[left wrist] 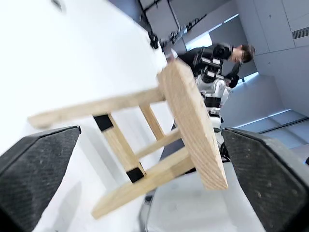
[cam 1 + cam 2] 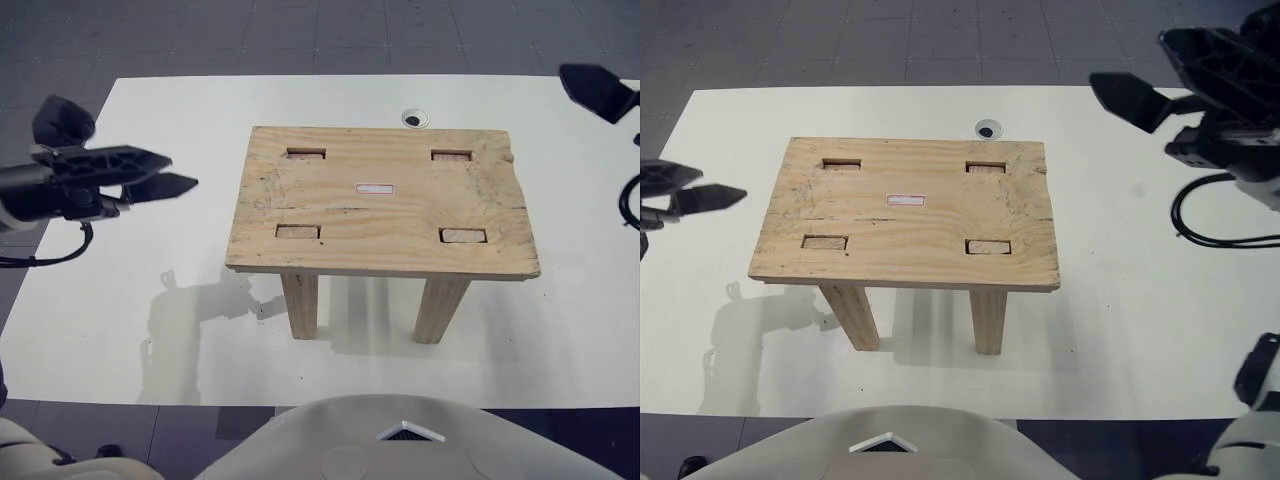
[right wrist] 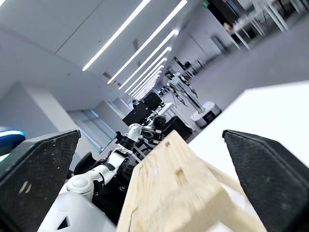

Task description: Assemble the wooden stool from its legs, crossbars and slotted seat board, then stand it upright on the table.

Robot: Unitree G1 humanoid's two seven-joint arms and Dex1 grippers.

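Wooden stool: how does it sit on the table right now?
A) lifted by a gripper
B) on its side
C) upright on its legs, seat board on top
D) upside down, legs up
C: the stool stands with its legs on the table and the seat board on top.

Pale grained stool point(image 2: 380, 215), white table point(image 2: 150, 140), black left pincer point(image 2: 183, 171), grey tiled floor point(image 2: 200, 35)

Grey floor tiles point(image 2: 300, 35) lie beyond a round grommet point(image 2: 415, 118).
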